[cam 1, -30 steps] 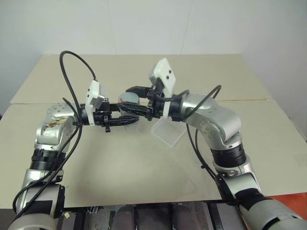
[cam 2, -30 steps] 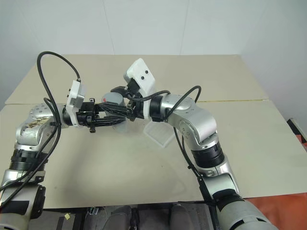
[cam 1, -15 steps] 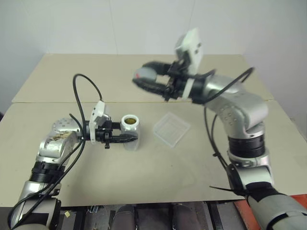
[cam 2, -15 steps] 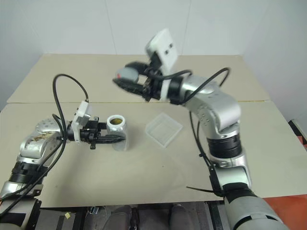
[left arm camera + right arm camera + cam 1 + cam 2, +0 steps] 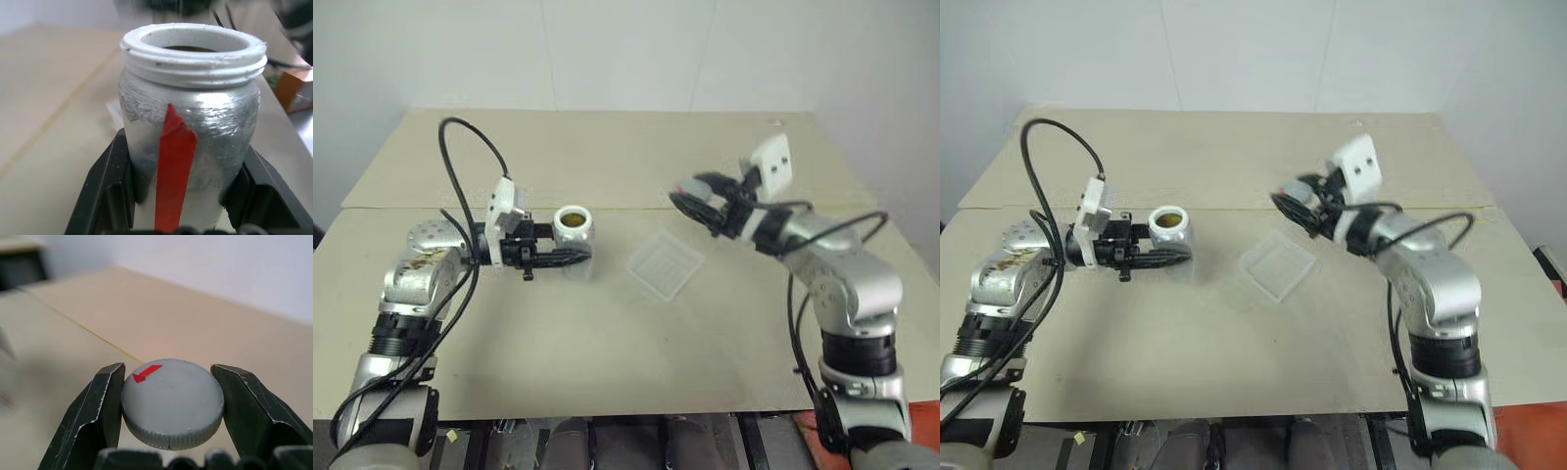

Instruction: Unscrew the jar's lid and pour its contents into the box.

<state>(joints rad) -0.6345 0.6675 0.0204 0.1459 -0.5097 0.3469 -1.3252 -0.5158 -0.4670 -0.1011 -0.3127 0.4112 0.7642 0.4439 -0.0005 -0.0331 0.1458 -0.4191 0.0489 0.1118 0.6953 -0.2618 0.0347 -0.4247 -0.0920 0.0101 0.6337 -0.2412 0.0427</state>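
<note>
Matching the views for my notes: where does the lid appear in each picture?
Left eye view: lid in the right tool, above the box.
Right eye view: lid up and right of the box.
Right wrist view: lid centre, between the black fingers.
Left wrist view: I can't make it out.
Shared landmark: its red mark.

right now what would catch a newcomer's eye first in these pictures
The open jar, lid off, held upright in the left tool over the table's left half. Off to the right, the right tool grips the grey lid by its rim in the air, and the clear box lies on the table between them.
</note>
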